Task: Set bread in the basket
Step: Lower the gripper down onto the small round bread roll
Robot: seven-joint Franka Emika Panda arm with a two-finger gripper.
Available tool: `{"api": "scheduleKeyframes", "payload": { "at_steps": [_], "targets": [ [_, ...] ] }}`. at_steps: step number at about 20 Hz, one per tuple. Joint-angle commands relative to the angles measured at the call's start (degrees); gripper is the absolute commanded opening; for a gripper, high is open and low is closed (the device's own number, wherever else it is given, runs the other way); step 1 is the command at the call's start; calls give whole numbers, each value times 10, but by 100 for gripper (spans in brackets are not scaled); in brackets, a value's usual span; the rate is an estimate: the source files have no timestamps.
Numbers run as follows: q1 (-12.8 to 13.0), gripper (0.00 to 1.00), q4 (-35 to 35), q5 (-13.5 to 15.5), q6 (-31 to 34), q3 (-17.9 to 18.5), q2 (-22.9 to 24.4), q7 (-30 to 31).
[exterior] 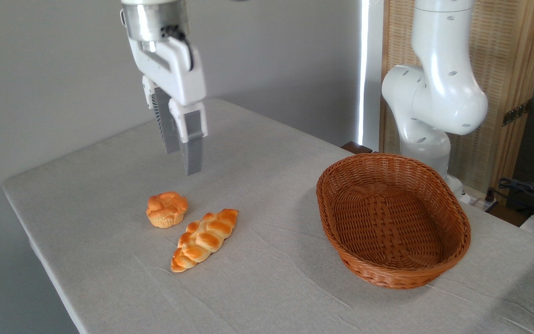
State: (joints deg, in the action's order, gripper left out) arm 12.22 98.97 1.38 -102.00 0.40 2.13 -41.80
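claw (pixel 182 160): hung in the air above the table, fingers pointed down, nothing between them. The two fingers overlapped from this camera angle, so I couldn't tell exactly how wide the gap was, but the claw was open.
claw fingers (pixel 192 155): grey pads on white mounts, near one lower in the picture than the far one (pixel 170 134).
bread (pixel 167 209): small round golden-orange bun with knotted top, sat on the table below the claw and slightly to its left in the picture. Clear air gap between fingertips and bun, no contact.
braided loaf (pixel 205 238): longer, pointed ends, lay diagonally on the table below the claw and a little to its right, just beside the bread. Whether the two touched couldn't be read.
basket (pixel 454 209): large oval reddish-brown wicker, low sloping sides, sat well off to the right of the claw and lower in the picture, well apart from both breads. Inside showed only weave.
table (pixel 86 195): covered in light grey cloth, faint creases, back corner behind the claw.
arm base (pixel 429 102): white links stood far right of the claw, behind the basket, in front of a wooden slatted panel (pixel 517 69).
cables (pixel 526 190): dark bundle at the far right edge, beyond the basket.
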Motion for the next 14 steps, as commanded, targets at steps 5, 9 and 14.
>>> {"api": "scheduleKeyframes", "payload": {
  "at_steps": [5,9,14],
  "targets": [
    [86,100,136,5,-171,7,2,-5],
    [105,100,172,4,-206,7,-1,-6],
    [109,100,198,4,-266,7,-6,-6]
  ]
}}
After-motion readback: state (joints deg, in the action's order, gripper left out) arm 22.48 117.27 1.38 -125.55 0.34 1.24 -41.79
